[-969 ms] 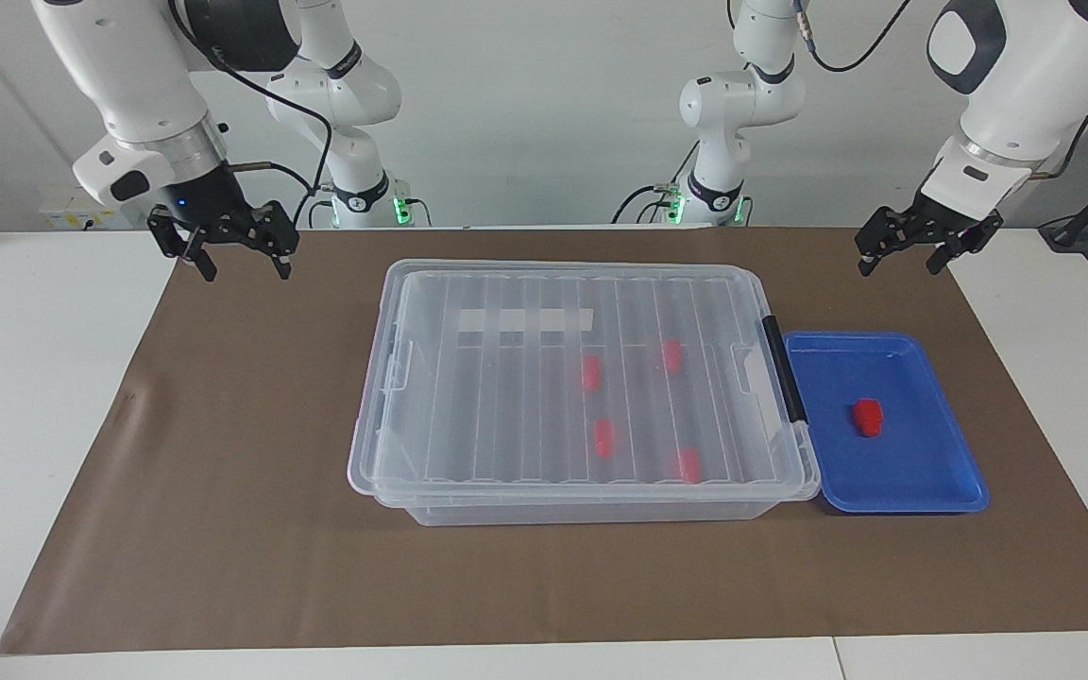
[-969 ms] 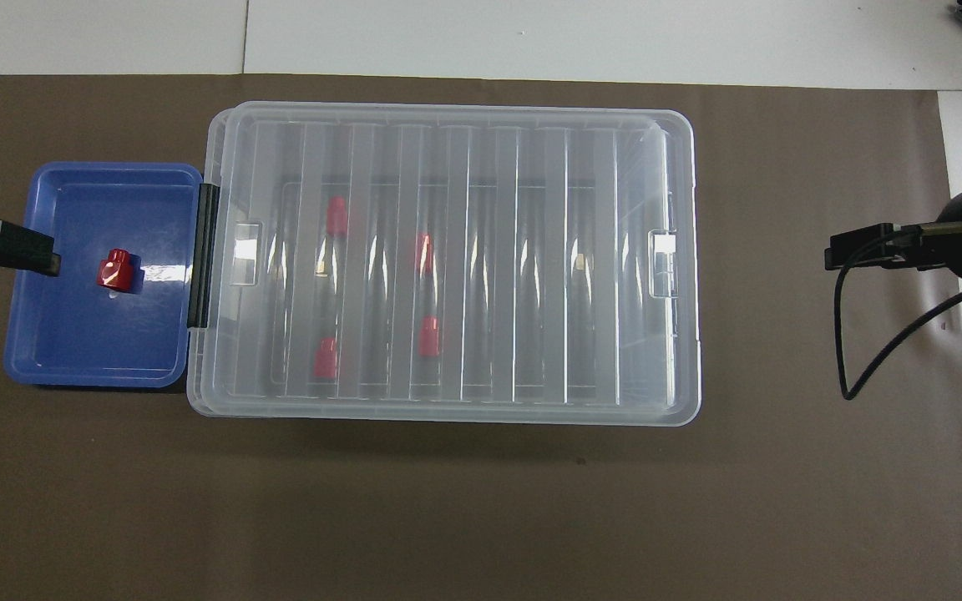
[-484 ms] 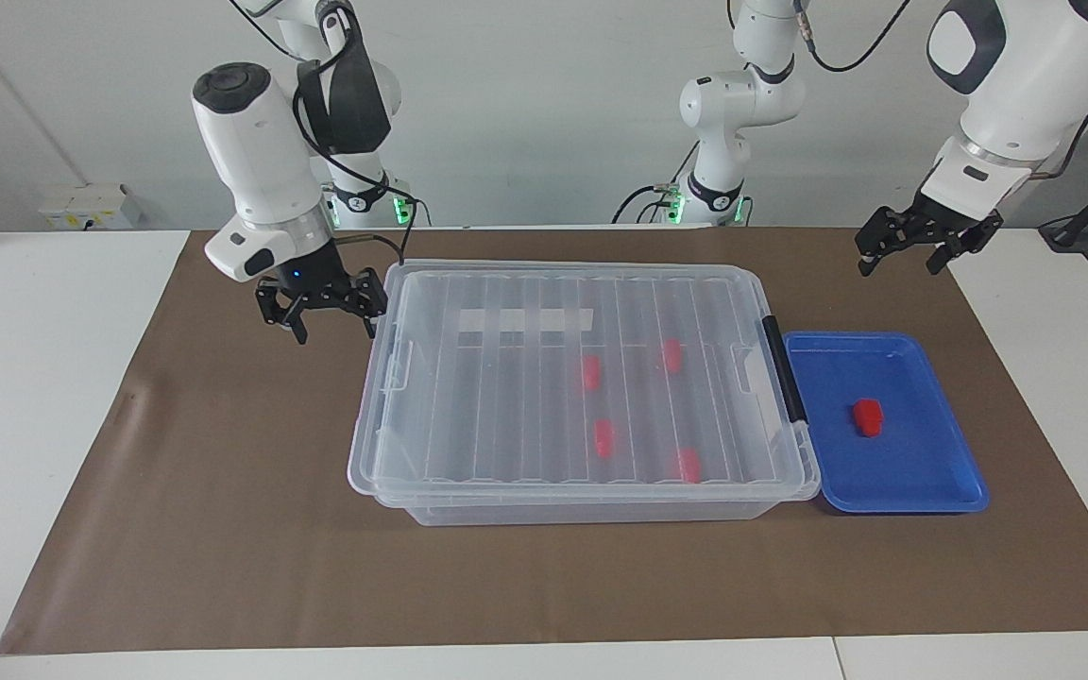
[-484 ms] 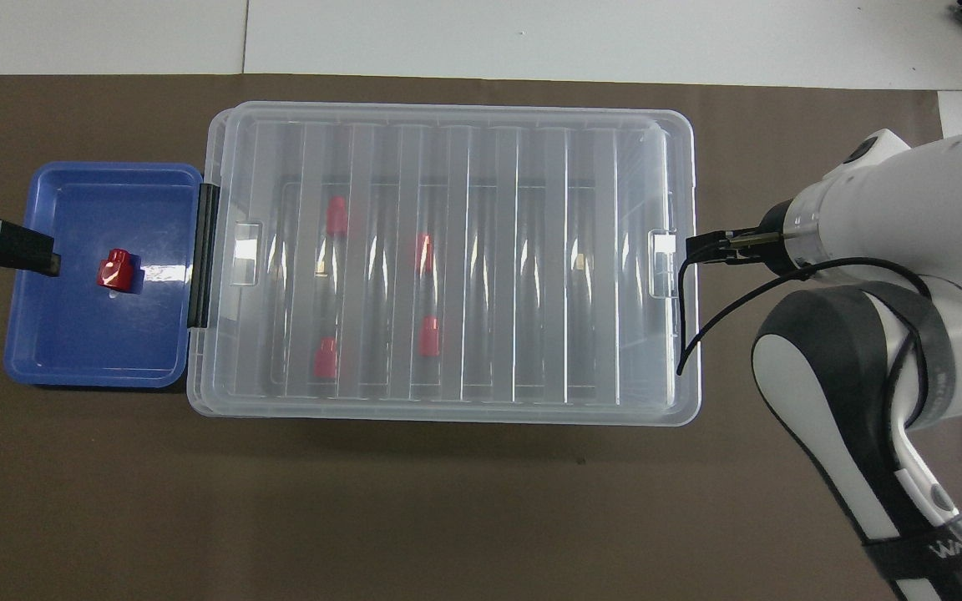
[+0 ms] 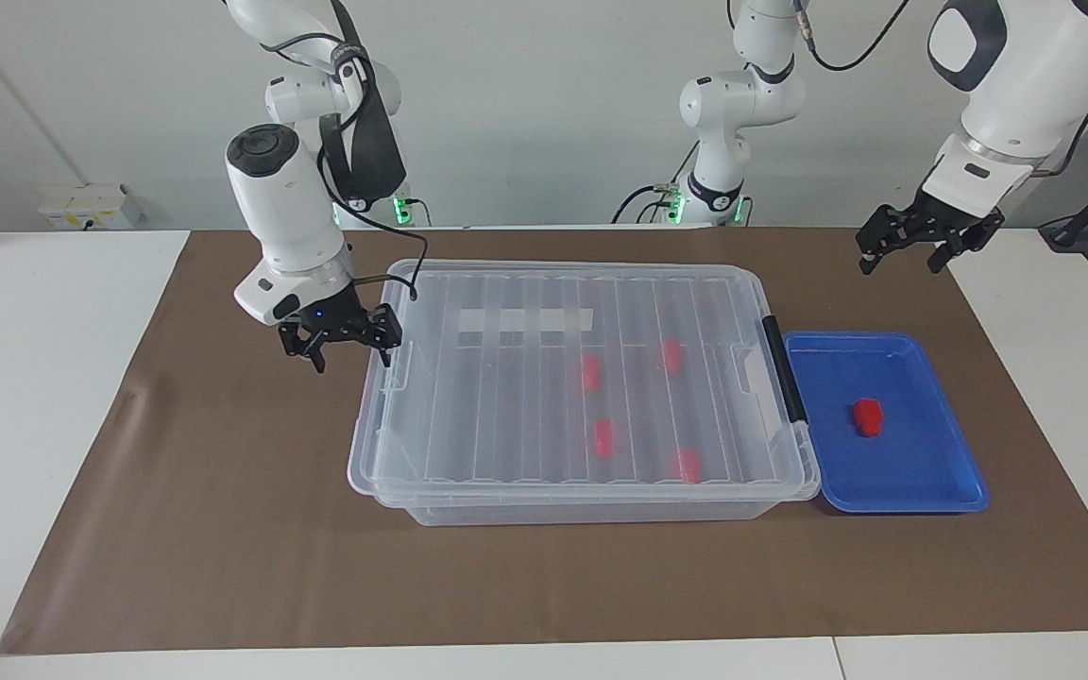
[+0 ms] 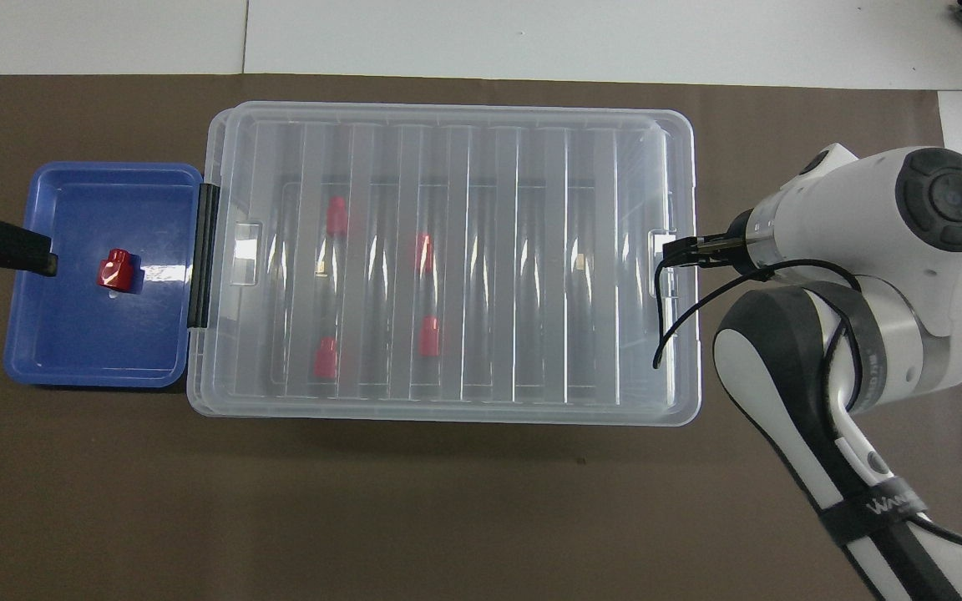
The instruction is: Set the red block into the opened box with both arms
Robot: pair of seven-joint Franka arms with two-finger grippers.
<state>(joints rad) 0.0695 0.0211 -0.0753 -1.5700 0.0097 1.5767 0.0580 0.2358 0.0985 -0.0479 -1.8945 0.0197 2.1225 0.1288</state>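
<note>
From my station I saw the box (image 5: pixel 468 397) sitting on the brown mat (image 5: pixel 223 529) with its ribbed lid (image 5: pixel 525 312) in place, and four red shapes showed dimly through the plastic. The red block (image 5: pixel 867 416) lay alone in the shallow blue tray (image 5: pixel 922 491), which sat just beside the box's black handle (image 5: pixel 782 368) at the left arm's end of the table. My right gripper (image 5: pixel 349 357) hung low at the box's end toward the right arm's side, its jaws spread and empty, one fingertip (image 5: pixel 383 357) right at the lid's rim by the clasp; I could not tell whether it touched. From overhead only a sliver of that gripper (image 6: pixel 680 252) showed past the arm's white wrist. My left gripper (image 5: pixel 901 259) waited in the air over the mat's edge, jaws spread too, holding nothing, well apart from the tray below.
</note>
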